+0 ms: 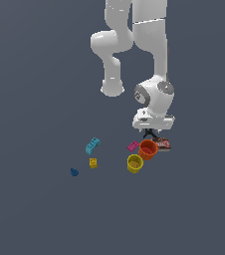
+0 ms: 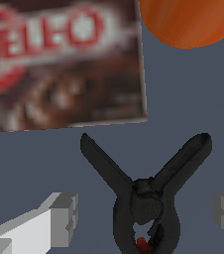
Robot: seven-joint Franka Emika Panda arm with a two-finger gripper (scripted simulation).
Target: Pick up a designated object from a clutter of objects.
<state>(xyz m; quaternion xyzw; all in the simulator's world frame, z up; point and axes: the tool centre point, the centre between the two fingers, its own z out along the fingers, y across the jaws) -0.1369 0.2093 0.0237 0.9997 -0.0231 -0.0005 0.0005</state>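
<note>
The designated object is a tiny black clamp [image 2: 143, 198] with two spread prongs and a small red spot at its pivot end. It lies on the grey floor. In the exterior view the clamp [image 1: 150, 134] is a small dark shape under the hand. My gripper [image 2: 144, 214] is low over it, open, with one grey finger [image 2: 63, 218] on each side of the clamp body. Neither finger touches it. In the exterior view my gripper [image 1: 152, 130] is right behind the orange cup.
A flat dark red packet [image 2: 59, 64] lies just beyond the clamp's prongs; it also shows in the exterior view [image 1: 163, 144]. The orange cup [image 1: 148, 149], yellow cup [image 1: 134, 163] and magenta block [image 1: 133, 146] stand close by. Cyan block [image 1: 92, 146], yellow block [image 1: 93, 162] and a blue toy [image 1: 74, 172] lie further toward the exterior view's left.
</note>
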